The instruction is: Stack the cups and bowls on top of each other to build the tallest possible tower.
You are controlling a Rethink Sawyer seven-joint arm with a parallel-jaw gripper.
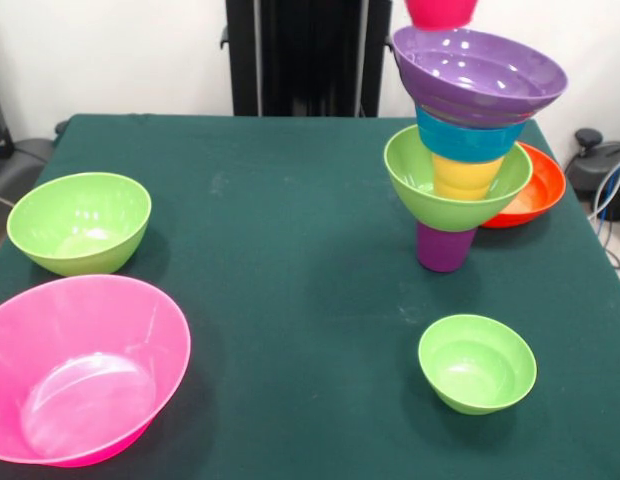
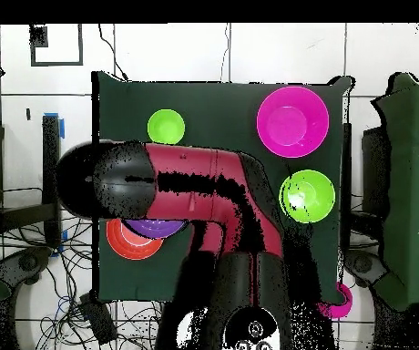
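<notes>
The tower stands at the right in the front view: a purple cup (image 1: 445,250) as base, then a lime green bowl (image 1: 410,170), a yellow cup (image 1: 465,178), a blue bowl (image 1: 468,142) and a wide purple bowl (image 1: 478,72). A pink cup (image 1: 440,10) is right over the purple bowl, cut off by the top edge; I cannot tell whether it rests there. No gripper shows in the front view. From overhead the arm's black end (image 2: 127,187) covers the tower, with only the purple bowl's rim (image 2: 154,229) peeking out beneath.
An orange-red bowl (image 1: 535,185) (image 2: 122,241) sits just behind the tower. Loose on the green table (image 1: 290,200) are a lime green bowl (image 1: 80,222) (image 2: 307,195), a large pink bowl (image 1: 80,370) (image 2: 292,120) and a small lime green bowl (image 1: 477,362) (image 2: 166,126).
</notes>
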